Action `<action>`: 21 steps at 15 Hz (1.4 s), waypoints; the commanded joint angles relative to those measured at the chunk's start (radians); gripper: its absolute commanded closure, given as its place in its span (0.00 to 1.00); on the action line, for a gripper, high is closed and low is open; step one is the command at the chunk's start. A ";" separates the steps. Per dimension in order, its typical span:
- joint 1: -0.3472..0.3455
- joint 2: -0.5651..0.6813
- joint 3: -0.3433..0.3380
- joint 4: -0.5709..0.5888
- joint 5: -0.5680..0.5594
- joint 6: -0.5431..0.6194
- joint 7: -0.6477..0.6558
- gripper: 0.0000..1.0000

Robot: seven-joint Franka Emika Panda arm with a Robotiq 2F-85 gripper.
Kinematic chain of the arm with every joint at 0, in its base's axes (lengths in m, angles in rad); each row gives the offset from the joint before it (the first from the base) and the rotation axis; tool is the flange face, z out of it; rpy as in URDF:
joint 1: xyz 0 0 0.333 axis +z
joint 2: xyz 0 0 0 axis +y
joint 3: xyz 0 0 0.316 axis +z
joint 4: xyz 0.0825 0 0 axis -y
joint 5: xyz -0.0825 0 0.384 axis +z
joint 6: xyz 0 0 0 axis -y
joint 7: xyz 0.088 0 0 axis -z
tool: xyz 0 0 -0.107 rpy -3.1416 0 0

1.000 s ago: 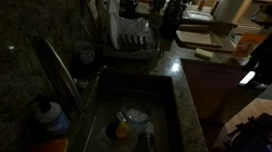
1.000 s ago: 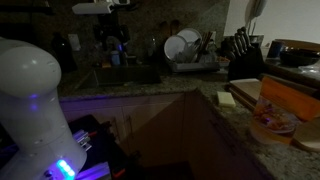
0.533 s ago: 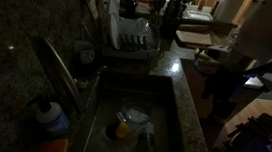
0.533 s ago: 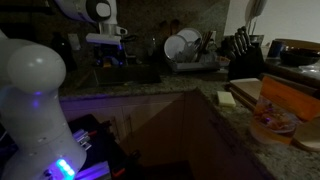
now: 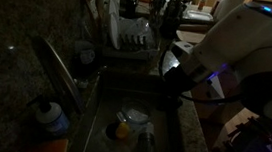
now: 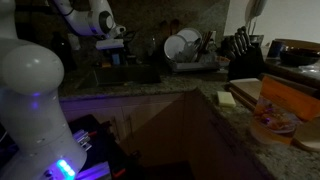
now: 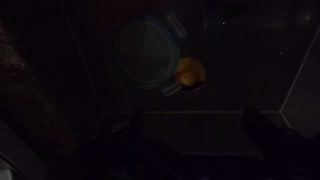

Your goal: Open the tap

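The tap (image 5: 58,71) is a long, slim, shiny metal spout that slants out from the dark granite wall over the sink basin (image 5: 168,109). My white arm reaches in from the right, and the dark gripper (image 5: 174,80) hangs over the sink's right side, well apart from the tap. In an exterior view the gripper (image 6: 113,42) is above the sink at the back. The wrist view looks down into the dark basin at a round clear dish (image 7: 150,55) and an orange thing (image 7: 190,73). The gripper (image 7: 195,140) shows two dark fingers wide apart with nothing between them.
A dark-topped bottle (image 5: 50,118) stands beside the tap's base. A rack of white dishes (image 5: 130,35) sits behind the sink and also shows in an exterior view (image 6: 190,48). A knife block (image 6: 243,50), a sponge (image 6: 227,98) and a cutting board (image 6: 290,100) are on the counter.
My arm has swung in from the right edge of the scene across the counter to above the sink. The tap and the things in the basin have not moved.
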 commanded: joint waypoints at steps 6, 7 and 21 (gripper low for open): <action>-0.030 0.073 -0.041 0.015 -0.242 0.159 0.219 0.00; -0.029 0.104 -0.075 0.048 -0.336 0.212 0.293 0.00; 0.031 0.527 -0.023 0.455 -0.201 0.325 0.295 0.00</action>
